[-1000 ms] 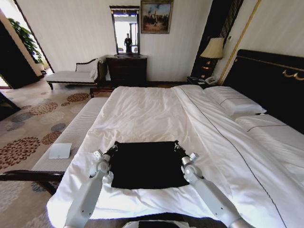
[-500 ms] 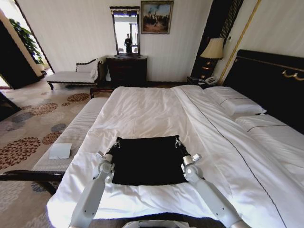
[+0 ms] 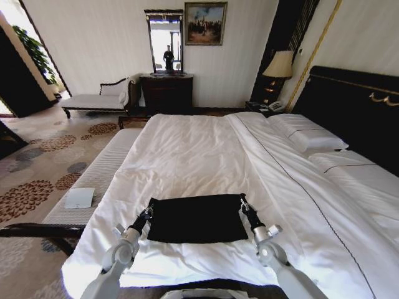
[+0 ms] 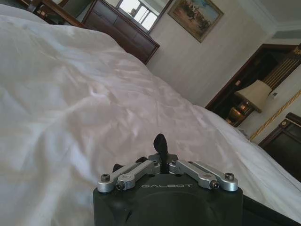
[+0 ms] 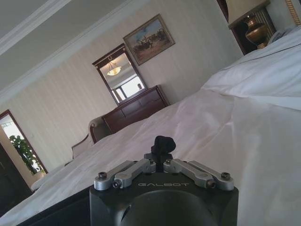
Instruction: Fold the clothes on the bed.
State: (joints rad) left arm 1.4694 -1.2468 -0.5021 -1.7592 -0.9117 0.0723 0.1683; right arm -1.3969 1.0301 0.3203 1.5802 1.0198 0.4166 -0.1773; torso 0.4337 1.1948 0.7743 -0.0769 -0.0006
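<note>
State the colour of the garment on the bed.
Black; the T-shirt shows no lettering, held over the white bed. Best in the head view.

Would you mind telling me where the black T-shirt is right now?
In the head view, the black T-shirt is held up by its far edge over the near end of the white bed, between the left gripper and right gripper at its far corners.

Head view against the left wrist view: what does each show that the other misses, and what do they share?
Head view alone: the black T-shirt being folded near the foot of the bed, the left pincer and right pincer at its two far corners, plus the pillows and chaise.

Left wrist view alone: the left pincer up close, fingers pressed together.

Both: white bedding, dresser, painting, lamp.
</note>
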